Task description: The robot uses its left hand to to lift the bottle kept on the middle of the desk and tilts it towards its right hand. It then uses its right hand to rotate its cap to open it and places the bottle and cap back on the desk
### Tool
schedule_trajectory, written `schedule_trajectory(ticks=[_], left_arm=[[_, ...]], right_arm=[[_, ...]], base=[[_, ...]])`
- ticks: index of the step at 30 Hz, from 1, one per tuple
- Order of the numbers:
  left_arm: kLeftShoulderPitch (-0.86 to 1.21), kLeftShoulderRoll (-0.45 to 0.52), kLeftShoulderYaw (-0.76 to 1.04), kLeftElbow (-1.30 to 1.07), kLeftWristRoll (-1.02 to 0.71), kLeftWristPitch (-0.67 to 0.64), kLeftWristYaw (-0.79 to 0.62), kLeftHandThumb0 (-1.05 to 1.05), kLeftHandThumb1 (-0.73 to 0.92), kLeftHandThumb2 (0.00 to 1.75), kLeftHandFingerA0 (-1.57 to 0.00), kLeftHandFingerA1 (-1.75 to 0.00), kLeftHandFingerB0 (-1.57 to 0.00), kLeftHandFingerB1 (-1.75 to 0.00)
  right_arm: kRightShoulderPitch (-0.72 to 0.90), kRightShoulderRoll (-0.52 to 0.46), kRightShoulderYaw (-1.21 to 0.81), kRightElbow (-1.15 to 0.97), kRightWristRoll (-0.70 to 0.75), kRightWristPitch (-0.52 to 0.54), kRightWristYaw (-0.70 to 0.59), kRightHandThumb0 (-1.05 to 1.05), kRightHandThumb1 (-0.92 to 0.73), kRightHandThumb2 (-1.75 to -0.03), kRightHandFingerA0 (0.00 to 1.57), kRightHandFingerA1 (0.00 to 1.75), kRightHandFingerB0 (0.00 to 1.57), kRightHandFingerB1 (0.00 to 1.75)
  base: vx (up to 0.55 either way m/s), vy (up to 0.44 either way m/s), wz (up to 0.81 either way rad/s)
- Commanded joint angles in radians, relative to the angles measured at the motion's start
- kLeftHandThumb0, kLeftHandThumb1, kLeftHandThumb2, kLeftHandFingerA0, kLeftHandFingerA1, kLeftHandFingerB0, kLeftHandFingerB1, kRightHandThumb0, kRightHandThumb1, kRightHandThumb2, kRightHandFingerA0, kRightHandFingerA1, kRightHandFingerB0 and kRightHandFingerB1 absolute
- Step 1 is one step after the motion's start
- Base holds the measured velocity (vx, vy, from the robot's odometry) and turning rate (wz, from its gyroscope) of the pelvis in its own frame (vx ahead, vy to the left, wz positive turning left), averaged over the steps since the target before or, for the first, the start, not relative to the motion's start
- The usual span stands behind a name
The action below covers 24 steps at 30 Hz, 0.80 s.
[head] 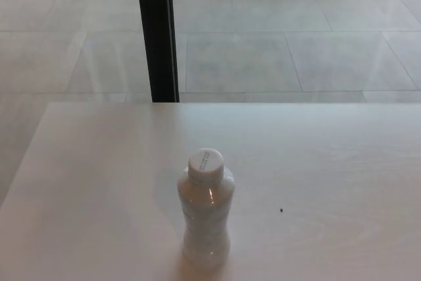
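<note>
A white plastic bottle stands upright on the white desk, near the middle of the front part. Its white cap sits on top of the neck. Neither of my hands shows in the head view, and no arm reaches into the picture.
A black vertical post rises beyond the desk's far edge, left of centre. Pale floor tiles lie behind the desk. A tiny dark speck sits on the desk to the right of the bottle.
</note>
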Motion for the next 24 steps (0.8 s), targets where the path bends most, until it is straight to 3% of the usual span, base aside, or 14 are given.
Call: schedule_trajectory(ticks=[1,4,5,6,7,10,12,13,14,15,16,22,23,24], left_arm=[[-0.019,-0.022,0.155,-0.06,-0.191,-0.071,-0.011,-0.9,0.51,0.95,-0.56,-0.69,-0.37,-0.6],[-0.064,-0.004,0.205,-0.053,-0.217,-0.07,-0.029,-0.9,0.54,0.97,-0.52,-0.69,-0.34,-0.61],[-0.112,0.027,0.214,-0.105,-0.229,-0.065,-0.042,-0.83,0.67,0.61,-0.5,-0.6,-0.38,-0.47],[-0.128,0.039,0.216,-0.147,-0.24,-0.069,-0.079,-0.82,0.67,0.61,-0.45,-0.61,-0.36,-0.47],[-0.159,0.052,0.222,-0.164,-0.244,-0.061,-0.076,-0.83,0.65,0.6,-0.47,-0.58,-0.39,-0.45],[-0.206,0.077,0.209,-0.229,-0.233,-0.056,-0.1,-0.85,0.66,0.6,-0.45,-0.55,-0.38,-0.42],[-0.247,0.075,0.205,-0.321,-0.259,-0.03,-0.107,-0.88,0.54,0.64,-0.47,-0.52,-0.47,-0.42],[-0.273,0.066,0.203,-0.34,-0.27,-0.023,-0.104,-0.86,0.53,0.62,-0.51,-0.53,-0.5,-0.42],[-0.291,0.057,0.176,-0.414,-0.265,-0.029,-0.112,-0.84,0.47,0.88,-0.48,-0.57,-0.45,-0.5],[-0.294,0.051,0.164,-0.445,-0.26,-0.033,-0.116,-0.84,0.47,0.88,-0.48,-0.57,-0.45,-0.5],[-0.298,0.046,0.156,-0.48,-0.267,-0.022,-0.124,-0.84,0.61,0.59,-0.51,-0.49,-0.49,-0.4],[-0.327,0.011,0.101,-0.688,-0.318,0.045,-0.143,-0.81,0.61,0.59,-0.49,-0.52,-0.42,-0.43],[-0.338,-0.003,0.07,-0.759,-0.329,0.083,-0.13,-0.79,0.46,0.89,-0.48,-0.59,-0.38,-0.53],[-0.342,-0.012,0.047,-0.782,-0.318,0.075,-0.134,-0.79,0.62,0.58,-0.51,-0.51,-0.42,-0.42]], right_arm=[[-0.019,-0.037,-0.126,0.004,0.161,-0.041,0.038,-0.77,-0.64,-1.0,0.0,0.31,0.08,0.21],[-0.053,-0.043,-0.223,-0.027,0.24,0.005,0.039,-0.71,-0.62,-0.99,0.02,0.39,0.03,0.27],[-0.087,-0.089,-0.255,-0.078,0.253,0.037,0.014,-0.69,-0.83,-0.67,0.16,0.33,0.06,0.18],[-0.106,-0.097,-0.284,-0.124,0.273,0.062,-0.003,-0.72,-0.66,-0.98,0.1,0.46,0.03,0.26],[-0.115,-0.105,-0.294,-0.161,0.27,0.058,-0.008,-0.71,-0.83,-0.66,0.2,0.37,0.06,0.19],[-0.138,-0.112,-0.323,-0.256,0.285,0.082,0.01,-0.69,-0.83,-0.67,0.17,0.36,0.05,0.18],[-0.147,-0.099,-0.329,-0.398,0.3,0.132,-0.003,-0.71,-0.78,-0.69,0.14,0.34,0.08,0.16],[-0.154,-0.098,-0.331,-0.427,0.307,0.127,0.006,-0.71,-0.68,-0.99,0.08,0.46,0.02,0.24],[-0.173,-0.081,-0.322,-0.518,0.321,0.135,0.001,-0.65,-0.85,-0.64,0.19,0.35,0.07,0.23],[-0.18,-0.076,-0.318,-0.554,0.325,0.143,-0.003,-0.65,-0.85,-0.64,0.19,0.35,0.07,0.23],[-0.18,-0.07,-0.309,-0.595,0.323,0.157,0.001,-0.66,-0.84,-0.64,0.21,0.35,0.07,0.24],[-0.183,-0.001,-0.199,-0.864,0.338,0.19,0.036,-0.57,-0.84,-0.67,0.23,0.38,0.11,0.18],[-0.194,0.022,-0.15,-0.924,0.339,0.199,0.041,-0.57,-0.84,-0.65,0.26,0.42,0.13,0.21],[-0.188,0.028,-0.116,-0.966,0.303,0.197,0.033,-0.59,-0.83,-0.66,0.28,0.43,0.12,0.21]], base=[[0.0,0.0,0.0],[0.0,0.0,0.0],[0.0,0.0,0.0],[0.0,0.0,0.0],[0.0,0.0,0.0],[0.0,0.0,0.0],[0.0,0.0,0.0],[0.0,0.0,0.0],[0.0,0.0,0.0],[0.0,0.0,0.0],[0.0,0.0,0.0],[0.0,0.0,0.0],[0.0,0.0,0.0],[0.0,0.0,0.0]])
